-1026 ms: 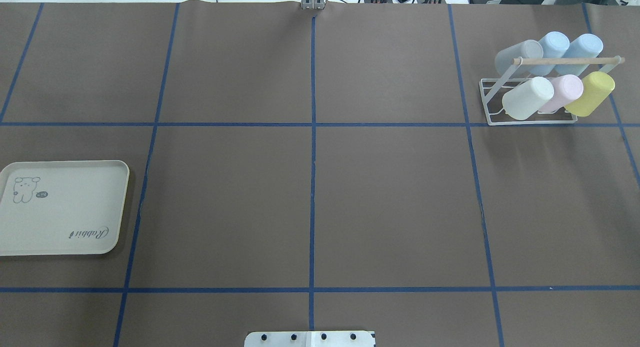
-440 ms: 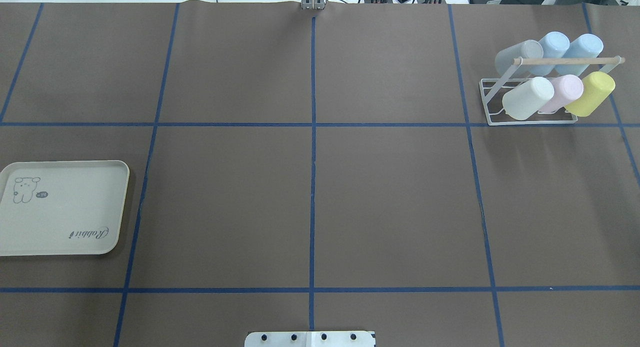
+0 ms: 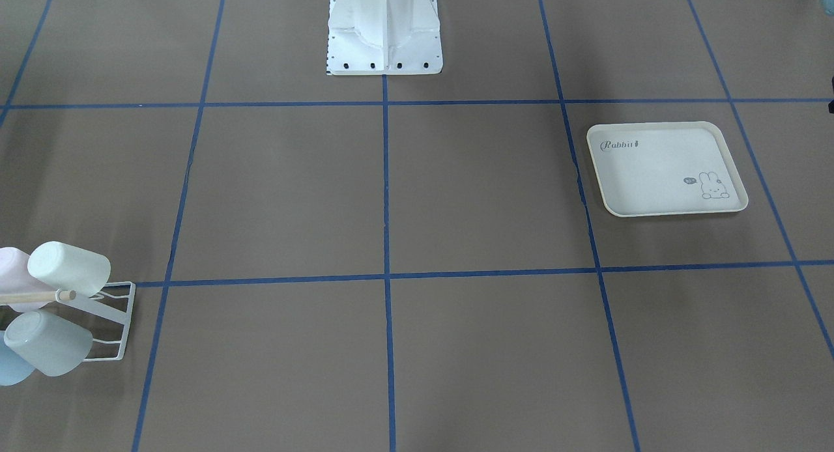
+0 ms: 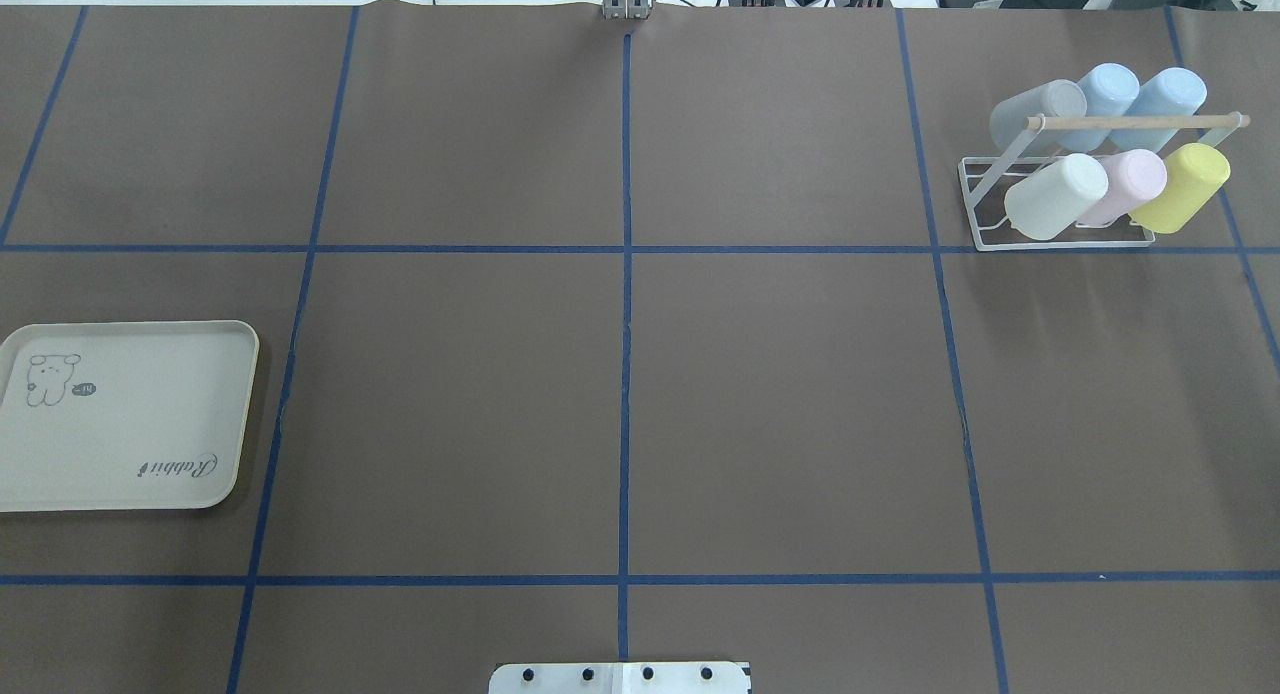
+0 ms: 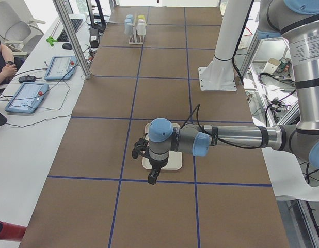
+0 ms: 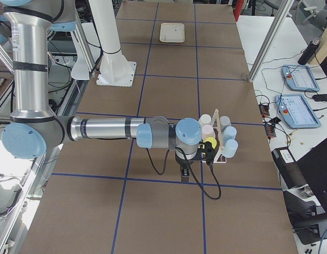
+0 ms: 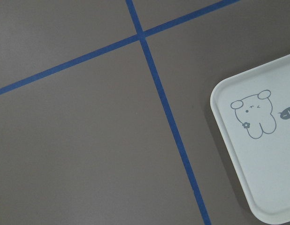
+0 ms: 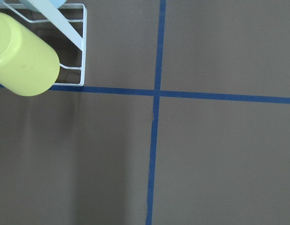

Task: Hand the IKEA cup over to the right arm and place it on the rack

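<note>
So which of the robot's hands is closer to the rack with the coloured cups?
Right. Its right hand hangs just beside the rack, at the yellow cup end; the left hand is at the table's opposite end, by the tray.

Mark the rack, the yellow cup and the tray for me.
rack (image 4: 1140, 121), overhead exterior view, on its wooden dowel bar.
yellow cup (image 4: 1185, 187), overhead exterior view, on the middle of its side wall.
tray (image 4: 140, 414), overhead exterior view, on its bare floor.

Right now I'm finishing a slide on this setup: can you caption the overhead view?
Six pastel cups hang on the wire rack, far right; a cream tray lies near left.
</note>
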You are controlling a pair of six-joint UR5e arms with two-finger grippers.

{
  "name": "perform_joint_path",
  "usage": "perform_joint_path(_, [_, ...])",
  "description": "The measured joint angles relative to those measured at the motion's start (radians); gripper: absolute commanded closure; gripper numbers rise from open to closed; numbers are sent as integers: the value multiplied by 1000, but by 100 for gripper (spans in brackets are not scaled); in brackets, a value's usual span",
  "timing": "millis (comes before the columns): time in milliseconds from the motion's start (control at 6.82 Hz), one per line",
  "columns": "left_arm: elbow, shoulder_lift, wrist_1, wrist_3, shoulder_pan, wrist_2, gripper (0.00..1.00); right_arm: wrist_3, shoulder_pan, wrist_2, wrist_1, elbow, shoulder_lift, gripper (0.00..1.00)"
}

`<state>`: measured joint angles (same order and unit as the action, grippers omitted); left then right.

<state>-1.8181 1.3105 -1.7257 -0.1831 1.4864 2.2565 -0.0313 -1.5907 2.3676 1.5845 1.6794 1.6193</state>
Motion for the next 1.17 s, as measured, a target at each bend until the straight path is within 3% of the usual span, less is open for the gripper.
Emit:
perform_joint_path(733, [82, 32, -55, -1, 0, 2, 0, 86, 0, -12, -26, 7, -7, 0])
perform_joint_path(1173, [67, 67, -49, 83, -1, 1, 0, 88, 0, -12, -25, 8, -9, 0])
